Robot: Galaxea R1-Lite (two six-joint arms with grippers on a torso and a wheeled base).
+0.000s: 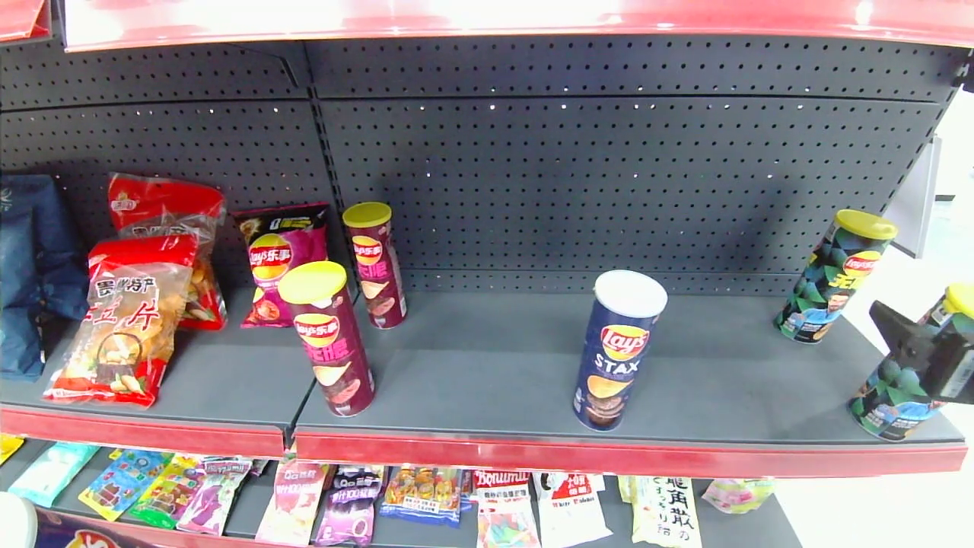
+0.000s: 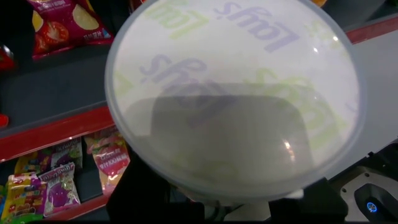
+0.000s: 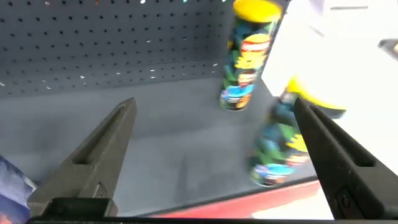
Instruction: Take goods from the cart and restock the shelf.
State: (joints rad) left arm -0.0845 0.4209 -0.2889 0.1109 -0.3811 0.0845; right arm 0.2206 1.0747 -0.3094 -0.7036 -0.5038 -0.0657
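A chips can fills the left wrist view with its white lid (image 2: 233, 93) close to the camera, hanging in the air before the shelf's red front edge (image 2: 56, 127). My left gripper is shut on it, its fingers hidden under the can. My right gripper (image 3: 214, 109) stands open at the shelf's right end (image 1: 913, 346). A green-and-black can with a yellow lid (image 1: 894, 396) (image 3: 277, 149) stands upright at the front right corner, right beside one of its fingers (image 3: 336, 155). A second such can (image 1: 835, 278) (image 3: 249, 56) stands farther back.
On the grey shelf (image 1: 487, 365) stand a blue white-lidded can (image 1: 618, 350) and two maroon cans (image 1: 327, 339) (image 1: 375, 265). Snack bags (image 1: 129, 320) lie at the left. Bare shelf lies between the cans. Small packets (image 1: 426, 495) fill the lower shelf.
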